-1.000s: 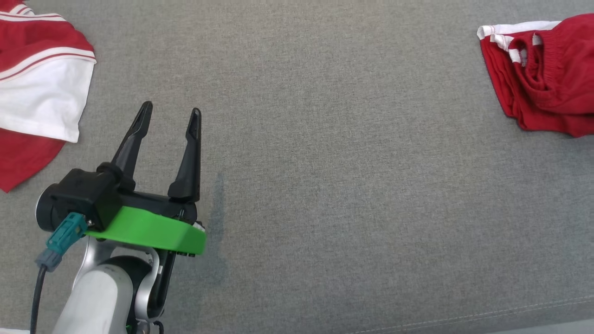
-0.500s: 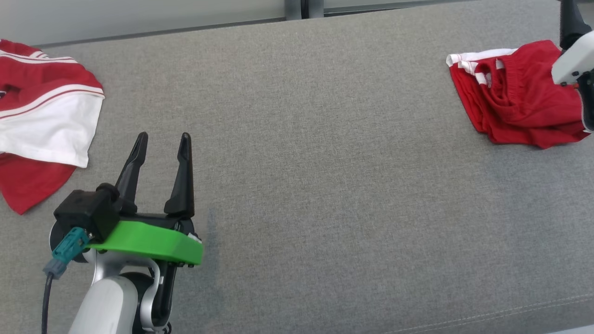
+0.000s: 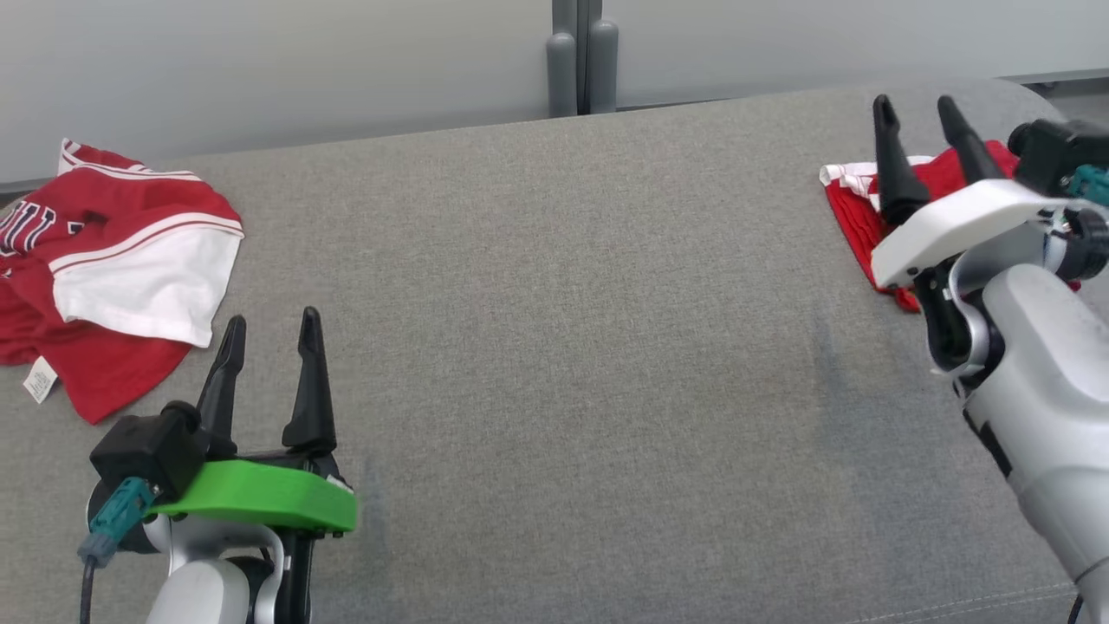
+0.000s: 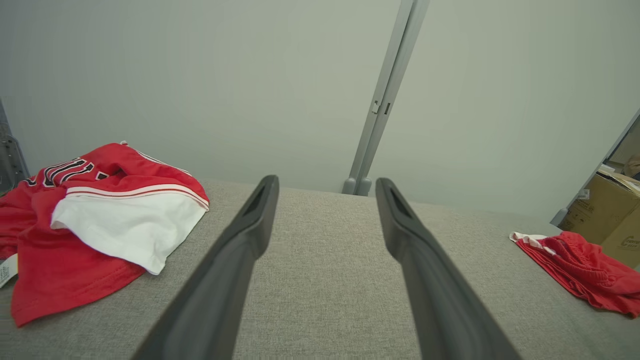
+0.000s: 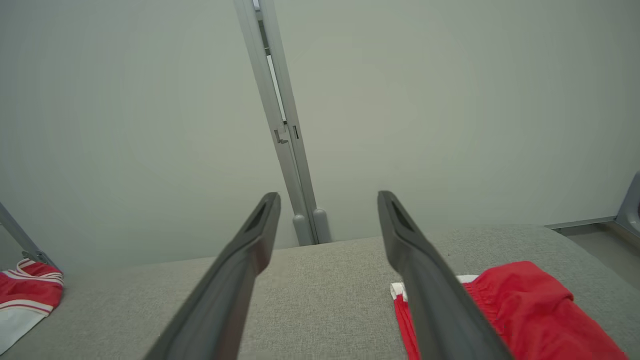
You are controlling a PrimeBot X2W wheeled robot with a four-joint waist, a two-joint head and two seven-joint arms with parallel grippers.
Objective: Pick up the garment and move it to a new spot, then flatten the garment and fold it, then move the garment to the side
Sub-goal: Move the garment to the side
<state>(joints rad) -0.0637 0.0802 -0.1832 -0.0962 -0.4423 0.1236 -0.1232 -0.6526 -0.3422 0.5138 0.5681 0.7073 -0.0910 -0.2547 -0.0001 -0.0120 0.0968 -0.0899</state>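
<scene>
Grey fabric surface [image 3: 563,347] with a crumpled red-and-white jersey [image 3: 130,277] at ten o'clock and red shorts [image 3: 858,221] at two o'clock; left tool [image 3: 273,319] at seven o'clock, right tool [image 3: 913,102] above the shorts, both spread wide and holding nothing.

Black, white-edged block lettering [image 4: 67,169] is running across the red jersey [image 3: 130,286], but folds are hiding most of it and no whole word is coming through clearly. A white tag [image 3: 39,380] at the jersey's edge is carrying print too small to read. Cardboard boxes [image 4: 617,225] are bearing blurred dark print.
</scene>
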